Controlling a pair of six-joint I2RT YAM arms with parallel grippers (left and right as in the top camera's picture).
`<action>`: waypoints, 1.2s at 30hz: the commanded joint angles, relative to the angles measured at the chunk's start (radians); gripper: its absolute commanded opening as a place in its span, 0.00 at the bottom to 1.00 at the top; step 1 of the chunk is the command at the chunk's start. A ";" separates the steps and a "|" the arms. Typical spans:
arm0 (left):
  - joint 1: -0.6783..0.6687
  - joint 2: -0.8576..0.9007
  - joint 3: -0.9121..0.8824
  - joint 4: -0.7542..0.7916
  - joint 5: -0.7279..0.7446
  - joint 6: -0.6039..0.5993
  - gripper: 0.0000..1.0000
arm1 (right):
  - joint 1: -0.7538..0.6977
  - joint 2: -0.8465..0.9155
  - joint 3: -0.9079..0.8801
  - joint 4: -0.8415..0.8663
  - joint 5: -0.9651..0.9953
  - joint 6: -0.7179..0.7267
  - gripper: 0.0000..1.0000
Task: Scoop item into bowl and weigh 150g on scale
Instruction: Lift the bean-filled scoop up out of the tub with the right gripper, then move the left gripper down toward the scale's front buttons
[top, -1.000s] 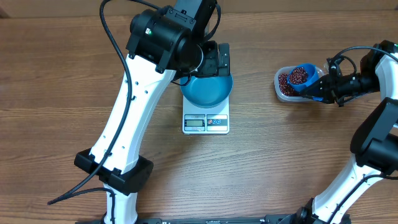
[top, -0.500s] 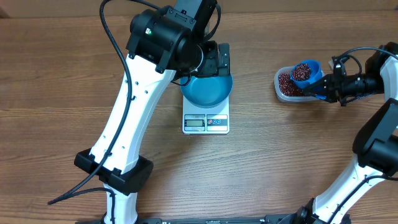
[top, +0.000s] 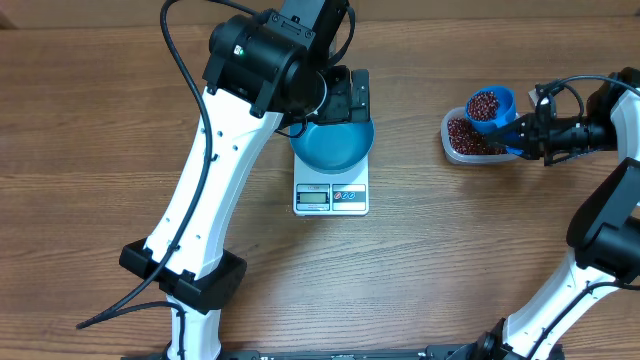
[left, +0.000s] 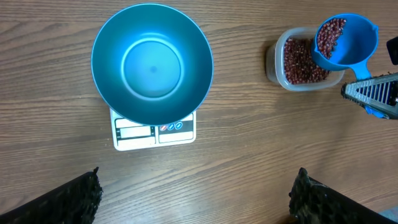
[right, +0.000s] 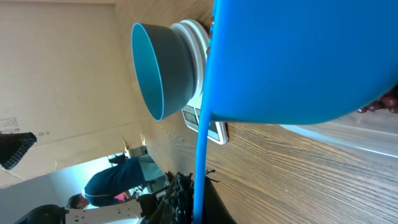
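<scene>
The blue bowl (top: 332, 145) (left: 152, 62) stands on the white scale (top: 331, 197) (left: 154, 132), and its inside shows no beans. Dark red-brown beans (top: 465, 135) (left: 301, 59) lie in a clear tub (top: 452, 142). My right gripper (top: 532, 128) (right: 202, 199) is shut on the handle of a small blue scoop (top: 489, 105) (left: 345, 40) (right: 298, 56), which holds a load of beans (left: 329, 34) just above the tub's far right side. My left gripper (left: 196, 199) hangs open above the table, nothing between its fingers (left: 68, 199). In the overhead view the left arm covers it.
The left arm (top: 215, 170) reaches from the front left up over the back of the bowl. The tub sits to the right of the scale. A person (right: 115, 177) shows in the background of the right wrist view. Bare wooden table (top: 430, 260) lies in front.
The scoop has come up out of the tub with beans in it and shifted toward the back. The left arm, bowl and scale have not moved.
</scene>
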 joint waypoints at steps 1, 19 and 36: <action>0.004 0.000 0.021 0.011 0.005 0.050 1.00 | -0.003 0.005 -0.003 0.000 -0.055 -0.026 0.04; 0.000 0.002 0.020 0.026 0.027 0.269 0.98 | -0.003 -0.088 0.000 0.000 -0.080 -0.010 0.04; -0.050 0.056 0.019 -0.004 0.042 0.451 1.00 | -0.003 -0.269 0.005 0.000 -0.102 0.061 0.04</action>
